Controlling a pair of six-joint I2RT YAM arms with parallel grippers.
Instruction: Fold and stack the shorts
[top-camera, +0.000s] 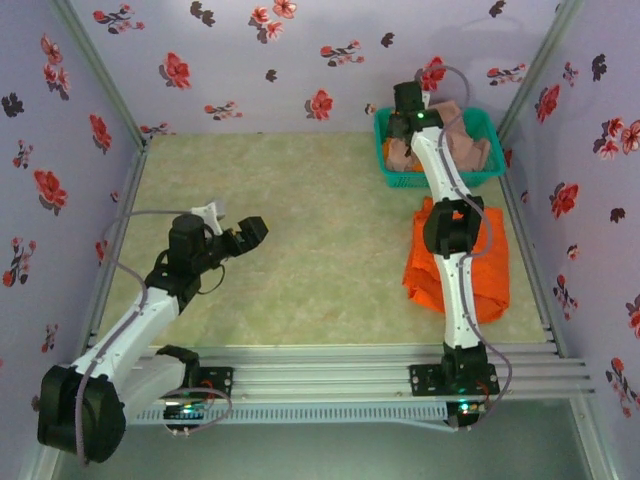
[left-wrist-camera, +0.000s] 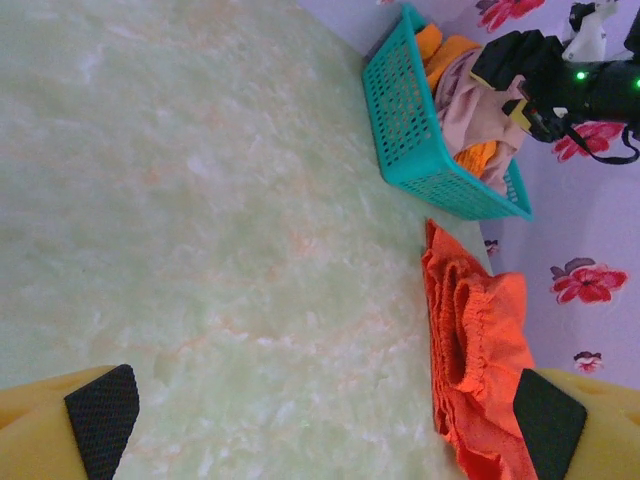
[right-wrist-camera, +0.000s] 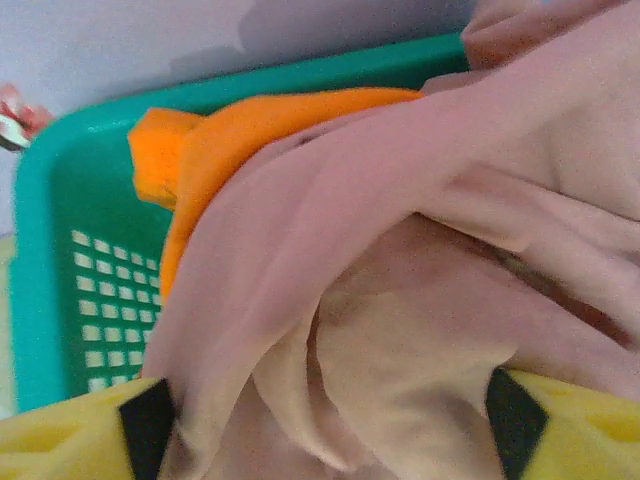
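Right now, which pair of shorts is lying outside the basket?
The bright orange pair on the table; the pink-beige pair and another orange one sit in the teal basket.

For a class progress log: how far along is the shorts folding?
Done: the folded orange shorts lie on the table. In hand: the right gripper, jaws open, straddles the pink shorts in the basket. Remaining: those and the second orange shorts beside them; the left gripper hovers open.

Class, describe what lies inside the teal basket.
Inside the teal basket, pink-beige shorts are heaped on top, with orange shorts poking out from under them. Anything deeper is covered by the cloth.
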